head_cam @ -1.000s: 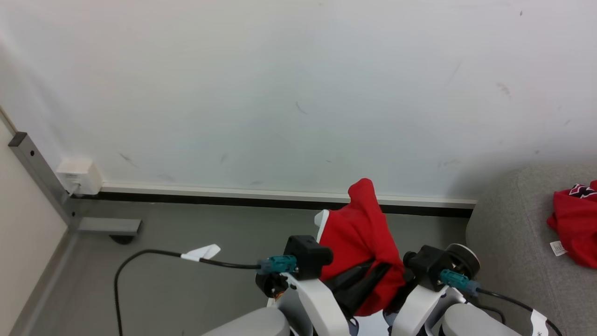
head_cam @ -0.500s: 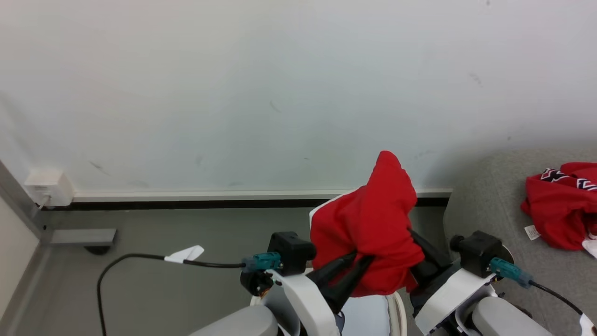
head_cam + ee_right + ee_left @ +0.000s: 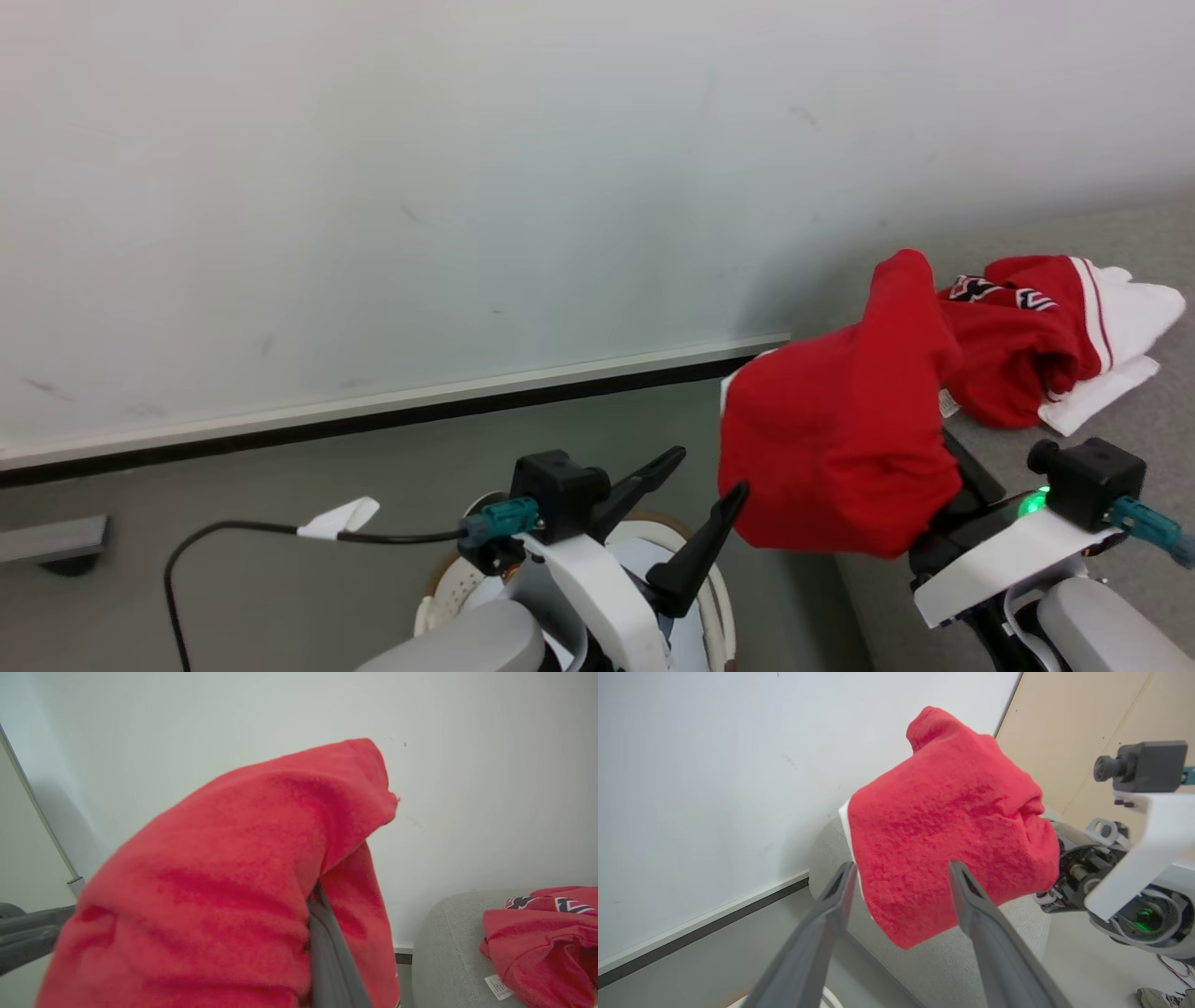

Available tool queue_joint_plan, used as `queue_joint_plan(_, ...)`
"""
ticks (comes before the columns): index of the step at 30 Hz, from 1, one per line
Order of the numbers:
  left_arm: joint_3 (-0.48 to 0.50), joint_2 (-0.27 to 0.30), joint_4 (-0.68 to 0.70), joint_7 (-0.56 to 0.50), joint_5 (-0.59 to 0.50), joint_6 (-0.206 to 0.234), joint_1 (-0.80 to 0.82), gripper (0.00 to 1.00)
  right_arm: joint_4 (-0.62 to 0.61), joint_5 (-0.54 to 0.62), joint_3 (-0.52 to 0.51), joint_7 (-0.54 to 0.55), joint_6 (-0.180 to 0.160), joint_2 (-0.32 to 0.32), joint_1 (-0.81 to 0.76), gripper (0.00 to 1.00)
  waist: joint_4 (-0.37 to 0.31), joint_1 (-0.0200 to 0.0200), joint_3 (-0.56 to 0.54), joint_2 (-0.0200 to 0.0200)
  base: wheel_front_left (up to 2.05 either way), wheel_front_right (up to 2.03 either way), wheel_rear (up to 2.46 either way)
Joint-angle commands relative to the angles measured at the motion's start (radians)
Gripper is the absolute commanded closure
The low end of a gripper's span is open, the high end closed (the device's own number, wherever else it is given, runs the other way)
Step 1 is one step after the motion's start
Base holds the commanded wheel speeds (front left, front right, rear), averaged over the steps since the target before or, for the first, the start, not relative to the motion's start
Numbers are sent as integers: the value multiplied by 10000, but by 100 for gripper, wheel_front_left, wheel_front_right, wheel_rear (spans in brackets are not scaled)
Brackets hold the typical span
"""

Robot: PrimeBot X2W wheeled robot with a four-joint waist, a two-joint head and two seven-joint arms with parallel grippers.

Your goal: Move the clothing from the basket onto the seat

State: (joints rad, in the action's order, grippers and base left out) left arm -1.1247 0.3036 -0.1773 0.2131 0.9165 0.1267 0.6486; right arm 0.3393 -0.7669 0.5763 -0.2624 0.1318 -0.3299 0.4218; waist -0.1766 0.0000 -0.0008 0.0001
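A soft, fleecy red garment with a white edge is hanging in a rounded lump over the right claw, which is clamping it at the edge of the grey woven seat. The left claw is gaping empty just beside the cloth, above the perforated cream basket. A second red garment, white-panelled with a zigzag band, is lying crumpled on the seat.
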Motion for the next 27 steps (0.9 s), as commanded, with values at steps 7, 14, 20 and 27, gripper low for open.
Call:
queue_joint_plan(7, 92, 139, 4, 236, -326, -4, 99, 0, -351, 68, -796, -34, -22, -370, -652, 100, -1408, 0, 398, -1, 0, 0, 0)
queue_joint_plan(14, 80, 164, -54, 343, -756, -89, 237, 0, -829, 305, -1695, -34, -22, -112, -1407, 100, -2453, 0, 785, -1, 0, 0, 0)
queue_joint_plan(20, 41, 169, -174, 395, -837, -155, 347, 0, -1158, 504, -2027, -8, -22, 89, -1765, 100, -3045, 0, 1036, -1, 0, 0, 0)
queue_joint_plan(27, -13, 219, -142, 430, -1262, -162, 550, 0, -1443, 246, -2343, 121, -22, 303, -1647, 100, -3251, 0, 1292, -1, 0, 0, 0)
